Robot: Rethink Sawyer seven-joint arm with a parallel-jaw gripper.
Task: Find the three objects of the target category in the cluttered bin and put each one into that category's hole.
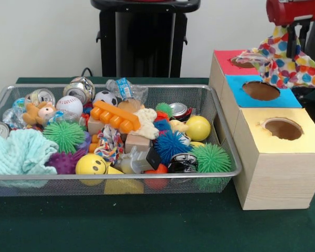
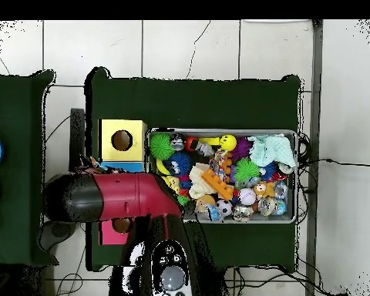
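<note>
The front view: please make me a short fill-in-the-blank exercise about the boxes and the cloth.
1. The dotted fabric piece hangs from the gripper above the red-topped and ___-topped boxes.
2. The hole nearest the camera is in the ___ top.
3. The three boxes stand ___ the wire mesh bin.

Missing words: blue; yellow; beside

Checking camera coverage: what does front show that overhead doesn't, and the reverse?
Front only: the gripper above the boxes, holding a dotted cloth over the blue box's hole and the red box. Overhead hides that under the red arm.

Overhead only: the tiled floor around the table and a second table.

Both: the wire basket of toys and the yellow box's hole.
</note>
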